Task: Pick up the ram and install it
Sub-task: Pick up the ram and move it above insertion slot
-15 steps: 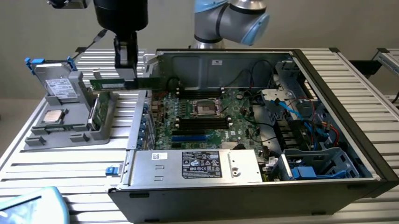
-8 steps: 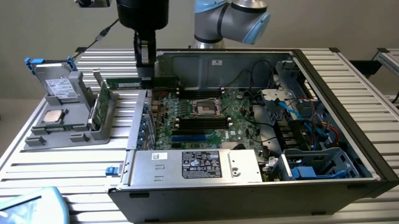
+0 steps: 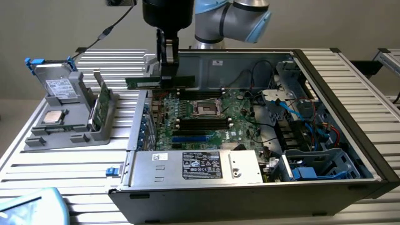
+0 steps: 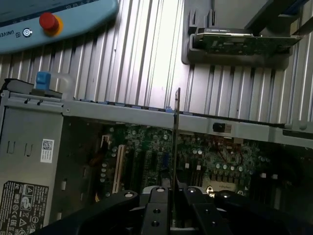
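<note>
My gripper (image 3: pixel 167 79) hangs from the dark arm above the far-left part of the open computer case (image 3: pixel 350 117). It is shut on the ram (image 3: pixel 142 82), a thin green stick held level and lengthwise, a little above the motherboard (image 3: pixel 234 112). In the wrist view the ram (image 4: pixel 176 127) appears edge-on as a thin dark blade rising from between my black fingers (image 4: pixel 156 205), over the green board (image 4: pixel 220 161). Black memory slots (image 3: pixel 201 124) lie on the board beside the processor socket (image 3: pixel 206 108), below and nearer than the ram.
A grey holder (image 3: pixel 62 129) at the exterior view's left carries a drive (image 3: pixel 57 84), a silver chip (image 3: pixel 55 117) and a taller green card (image 3: pixel 101 104). The silver power supply (image 3: pixel 200 165) fills the case front. Cables and a blue drive cage (image 3: pixel 319 164) crowd the right side.
</note>
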You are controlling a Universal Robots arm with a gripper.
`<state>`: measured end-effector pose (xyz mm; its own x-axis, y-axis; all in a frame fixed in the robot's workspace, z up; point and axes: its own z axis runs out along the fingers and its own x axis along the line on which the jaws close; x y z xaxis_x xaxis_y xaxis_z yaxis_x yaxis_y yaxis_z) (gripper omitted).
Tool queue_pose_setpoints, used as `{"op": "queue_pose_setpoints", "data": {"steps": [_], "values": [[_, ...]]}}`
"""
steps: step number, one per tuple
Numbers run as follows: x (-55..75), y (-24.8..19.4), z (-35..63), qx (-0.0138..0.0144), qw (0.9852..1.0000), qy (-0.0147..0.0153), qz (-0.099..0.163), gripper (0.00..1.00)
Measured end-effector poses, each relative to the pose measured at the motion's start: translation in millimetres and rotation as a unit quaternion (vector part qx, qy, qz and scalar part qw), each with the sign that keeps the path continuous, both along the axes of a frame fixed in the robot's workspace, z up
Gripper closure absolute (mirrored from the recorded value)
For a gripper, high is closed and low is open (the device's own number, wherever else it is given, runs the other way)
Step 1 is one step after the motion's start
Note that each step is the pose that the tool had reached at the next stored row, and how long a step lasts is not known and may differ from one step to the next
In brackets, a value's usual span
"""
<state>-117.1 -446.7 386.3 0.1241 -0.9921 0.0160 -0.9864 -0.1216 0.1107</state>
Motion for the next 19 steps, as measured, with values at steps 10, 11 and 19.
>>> {"op": "queue_pose_setpoints", "data": {"steps": [10, 11, 19], "values": [[45.4, -0.3, 0.8, 0.0, 1.0, 0.0003, 0.0, 0.85], [50.0, -0.3, 0.8, 0.0, 1.0, 0.0002, 0.0, 0.85], [84.1, 1.3, -6.7, 0.0001, 1.0, 0.0003, -0.001, 0.85]]}}
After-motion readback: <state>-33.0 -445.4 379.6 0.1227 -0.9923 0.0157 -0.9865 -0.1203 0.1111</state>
